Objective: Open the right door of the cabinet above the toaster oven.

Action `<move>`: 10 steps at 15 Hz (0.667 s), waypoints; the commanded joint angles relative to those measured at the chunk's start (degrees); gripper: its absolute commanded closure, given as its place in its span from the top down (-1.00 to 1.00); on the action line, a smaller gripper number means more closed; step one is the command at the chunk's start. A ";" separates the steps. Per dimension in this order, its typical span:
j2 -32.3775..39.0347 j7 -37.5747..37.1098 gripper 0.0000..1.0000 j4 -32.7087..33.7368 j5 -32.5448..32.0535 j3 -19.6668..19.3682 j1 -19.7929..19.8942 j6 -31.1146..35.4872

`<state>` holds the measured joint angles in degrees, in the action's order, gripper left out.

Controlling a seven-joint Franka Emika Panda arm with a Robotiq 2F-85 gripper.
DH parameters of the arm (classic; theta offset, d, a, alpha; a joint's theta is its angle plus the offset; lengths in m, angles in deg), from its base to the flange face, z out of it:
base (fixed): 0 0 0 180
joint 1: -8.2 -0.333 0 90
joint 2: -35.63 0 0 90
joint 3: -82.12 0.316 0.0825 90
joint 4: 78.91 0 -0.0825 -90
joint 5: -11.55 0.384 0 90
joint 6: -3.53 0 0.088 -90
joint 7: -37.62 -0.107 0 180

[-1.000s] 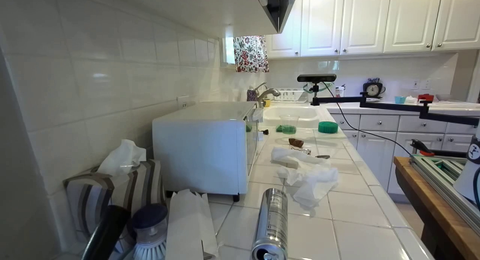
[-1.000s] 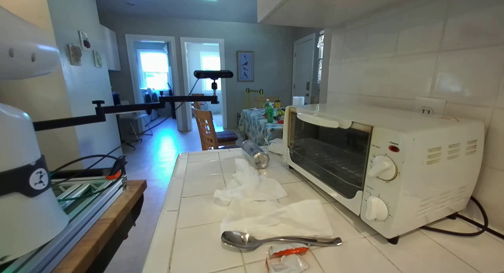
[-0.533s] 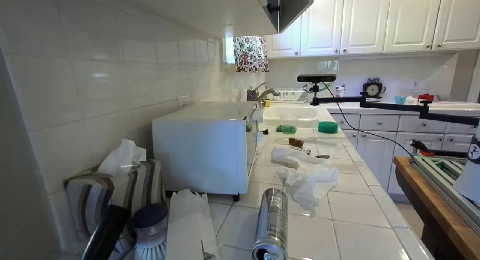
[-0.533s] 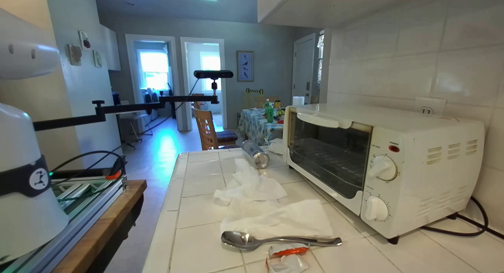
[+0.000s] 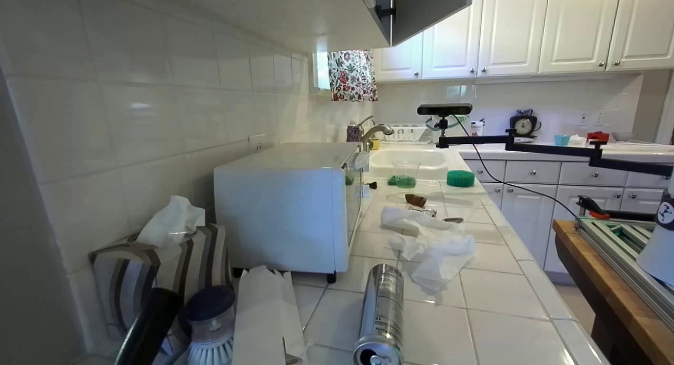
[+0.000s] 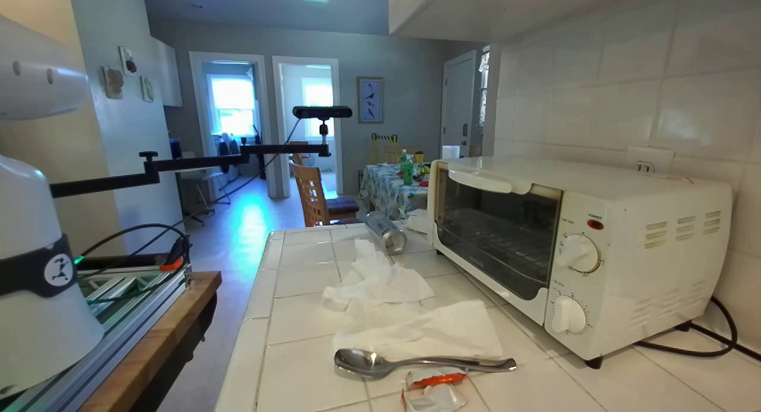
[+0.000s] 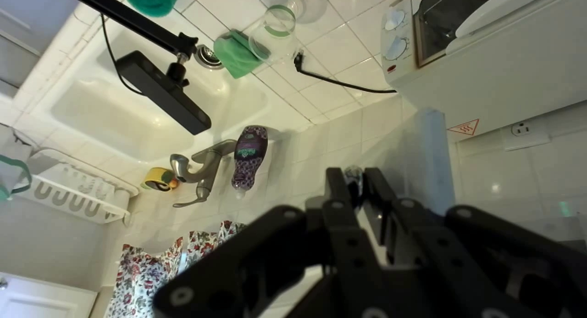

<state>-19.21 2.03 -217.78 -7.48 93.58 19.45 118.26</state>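
The right door [image 5: 424, 9] of the white cabinet [image 5: 295, 17] stands partly open in an exterior view, a greyish panel swung out to the right. The cabinet's underside [image 6: 475, 16] hangs above the white toaster oven [image 5: 281, 212], which also shows in the other views [image 6: 582, 245] [image 7: 495, 52]. In the wrist view my gripper [image 7: 353, 172] is closed around a small shiny round handle [image 7: 353, 175]. A pale bluish panel [image 7: 438, 162] stands just right of the fingertips; I cannot tell which part it is. My gripper is above the frame in the exterior views.
A black camera [image 5: 445, 110] on a jointed bar reaches over the counter; it shows in the wrist view [image 7: 163, 91]. A can [image 5: 380, 312], tissues [image 6: 410, 326] and a spoon [image 6: 422, 364] lie on the tiles. A faucet [image 7: 208, 166] and soap bottle [image 7: 250, 155] stand by the sink.
The right door has swung wider, its free edge moving steadily to the right in an exterior view. A small dark thing at the top of the frame moved right with it. The counter things are unchanged.
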 commanded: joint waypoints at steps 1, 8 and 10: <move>-2.46 7.00 -0.89 -2.11 -0.81 -3.56 -1.02 0.54; -4.44 15.90 -0.87 -2.13 -0.04 -7.19 -2.24 -1.75; -5.13 17.60 -0.86 -2.39 0.28 -8.24 -2.37 -2.13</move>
<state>-23.18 14.08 -219.31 -6.49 87.52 16.86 115.95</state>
